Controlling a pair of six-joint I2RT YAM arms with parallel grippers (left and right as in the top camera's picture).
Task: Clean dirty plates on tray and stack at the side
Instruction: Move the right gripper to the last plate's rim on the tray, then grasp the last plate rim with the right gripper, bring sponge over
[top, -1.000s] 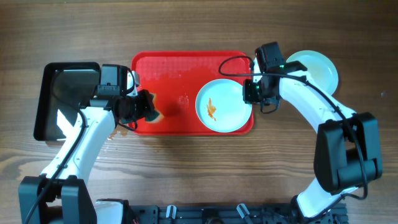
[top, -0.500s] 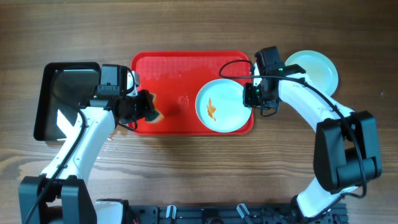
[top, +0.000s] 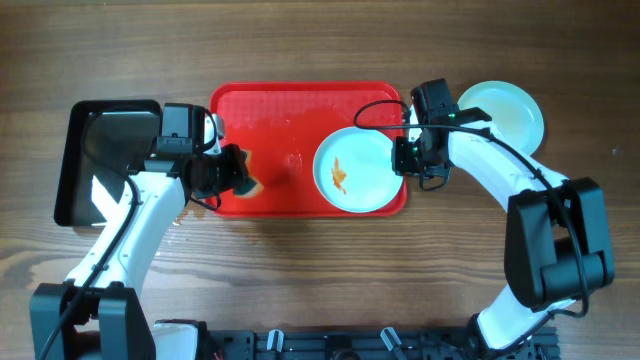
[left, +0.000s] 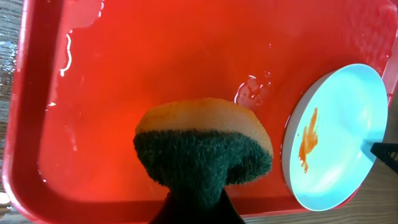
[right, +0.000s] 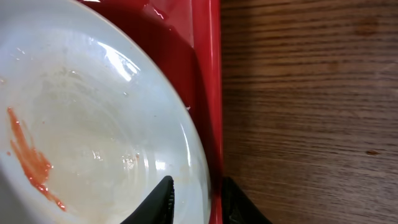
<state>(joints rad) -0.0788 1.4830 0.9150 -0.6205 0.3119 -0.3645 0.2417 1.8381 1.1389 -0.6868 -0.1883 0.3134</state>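
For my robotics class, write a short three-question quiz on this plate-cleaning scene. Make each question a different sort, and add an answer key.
1. True or false: the left gripper is shut on a sponge above the red tray.
2. Where does the smeared plate lie? A: at the tray's right end. B: at the tray's left end. C: on the table, off the tray.
3. How many plates show in the overhead view?
Key: 1 true. 2 A. 3 two: the smeared plate, and a second plate on the table to the right of the tray.
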